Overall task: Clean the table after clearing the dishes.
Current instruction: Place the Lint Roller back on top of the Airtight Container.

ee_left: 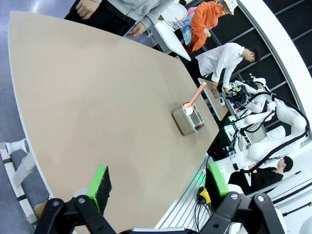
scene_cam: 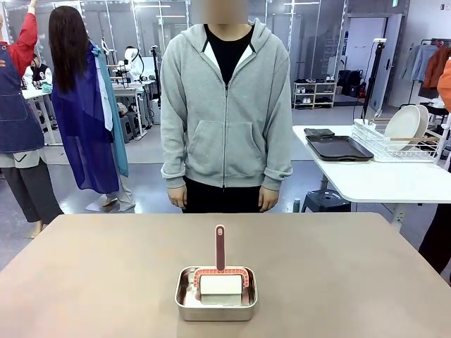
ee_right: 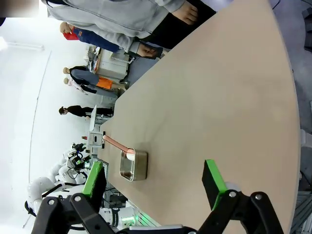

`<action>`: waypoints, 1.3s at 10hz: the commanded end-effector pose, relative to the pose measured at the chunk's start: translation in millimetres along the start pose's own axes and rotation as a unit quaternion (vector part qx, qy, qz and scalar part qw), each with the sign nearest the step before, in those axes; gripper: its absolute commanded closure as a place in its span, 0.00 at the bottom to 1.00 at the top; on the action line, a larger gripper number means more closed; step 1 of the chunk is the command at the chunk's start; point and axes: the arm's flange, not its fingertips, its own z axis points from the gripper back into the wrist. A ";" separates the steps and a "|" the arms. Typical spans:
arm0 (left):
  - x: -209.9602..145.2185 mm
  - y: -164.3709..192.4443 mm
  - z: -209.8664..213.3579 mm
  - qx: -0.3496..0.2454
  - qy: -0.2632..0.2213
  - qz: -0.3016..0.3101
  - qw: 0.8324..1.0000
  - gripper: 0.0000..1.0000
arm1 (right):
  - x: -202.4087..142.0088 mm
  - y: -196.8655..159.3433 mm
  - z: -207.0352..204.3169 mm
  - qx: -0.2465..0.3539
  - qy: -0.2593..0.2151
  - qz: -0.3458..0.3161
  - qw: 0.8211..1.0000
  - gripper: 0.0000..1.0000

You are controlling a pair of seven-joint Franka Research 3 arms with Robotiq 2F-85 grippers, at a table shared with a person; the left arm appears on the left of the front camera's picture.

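**Taupe table with tin and roller; both my grippers spread and holding nothing**

The large table with its matte taupe-brown top and rounded corners [scene_cam: 106,274] spans the whole near field of the front view. On its near middle stands a shiny rectangular metal tin [scene_cam: 215,304]. Inside the tin rests a white roller in a red frame [scene_cam: 220,282], whose red handle rises upright above the tin's rim. The stacked round white plates [scene_cam: 406,125] stand on edge in a white wire rack [scene_cam: 394,149] on the smaller white table [scene_cam: 380,179] at far right, with the dark brown rectangular trays [scene_cam: 338,148] lying flat beside the rack.

My left gripper [ee_left: 158,183] hangs above the table's near edge, jaws spread wide with nothing between the green pads [ee_left: 100,184]; the tin [ee_left: 188,119] lies well ahead of it. My right gripper [ee_right: 156,180] is likewise spread wide and holds nothing, green pads [ee_right: 213,181] apart above the tabletop, the tin [ee_right: 133,165] near its left finger in the wrist view but not touching.

A person in a grey zip hoodie [scene_cam: 225,105] stands at the table's far side, hands hanging beside the body.
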 end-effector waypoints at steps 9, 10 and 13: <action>-2.8 -4.8 1.9 0.001 0.005 -0.001 1.000 0.01 | 0.3 1.9 0.4 -0.001 0.000 0.004 1.000 0.00; -2.8 -4.8 1.9 0.001 0.005 -0.001 1.000 0.01 | 0.3 1.9 0.4 -0.001 0.000 0.004 1.000 0.00; -2.8 -4.8 1.9 0.001 0.005 -0.001 1.000 0.01 | 0.3 1.9 0.4 -0.001 0.000 0.004 1.000 0.00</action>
